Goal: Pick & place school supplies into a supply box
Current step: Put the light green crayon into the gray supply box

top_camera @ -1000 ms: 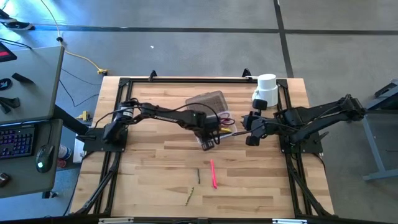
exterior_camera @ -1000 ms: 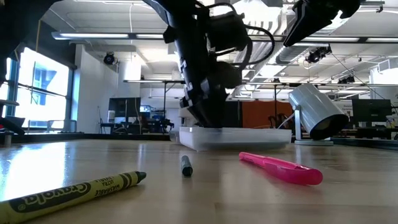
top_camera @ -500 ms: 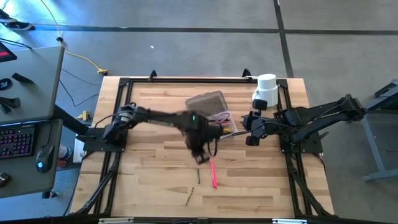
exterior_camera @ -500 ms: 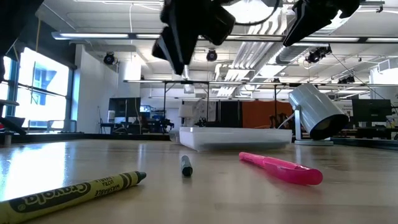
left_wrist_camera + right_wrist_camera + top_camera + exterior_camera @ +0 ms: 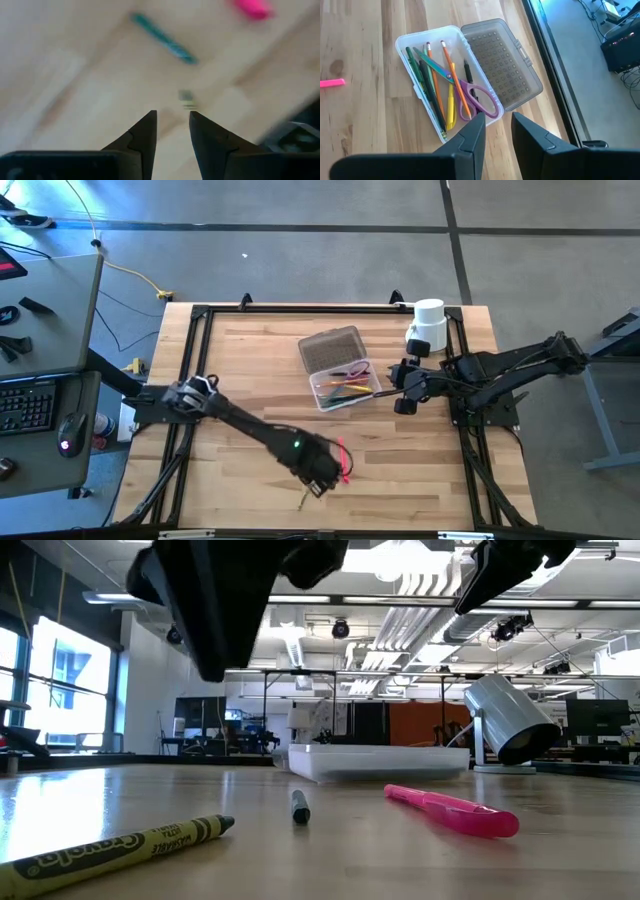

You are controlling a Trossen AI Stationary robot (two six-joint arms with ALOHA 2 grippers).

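Left tool (image 5: 318,477) hangs over the near part of the tabletop (image 5: 240,340), its fingers (image 5: 145,135) a little apart with nothing between them. Just beside it lie a pink pen (image 5: 343,460), a dark pen (image 5: 299,806) and a yellow-green crayon (image 5: 125,846), all flat on the wood and apart from one another. In the left wrist view the crayon tip sits just ahead of the finger gap, but that view is blurred.

Right tool (image 5: 403,388) waits just beside the box (image 5: 342,385) at mid-table, its fingers (image 5: 470,145) slightly apart and empty. The box stands open, the grey dotted lid (image 5: 502,62) laid back flat toward the far side. Inside lie scissors (image 5: 470,95) with purple handles, orange pencils, a yellow one, green and black ones, packed lengthwise. A white lamp (image 5: 428,325) stands near the far right corner.

Light butcher-block planks make up the tabletop, edged by a black metal frame (image 5: 200,315). Grey concrete floor (image 5: 300,250) surrounds it, crossed by a yellow cable (image 5: 125,270). To the left a desk (image 5: 45,350) carries a keyboard (image 5: 25,405) and a mouse (image 5: 67,432). The low view shows a large hall with ceiling strip lights, ducts and windows on the left.
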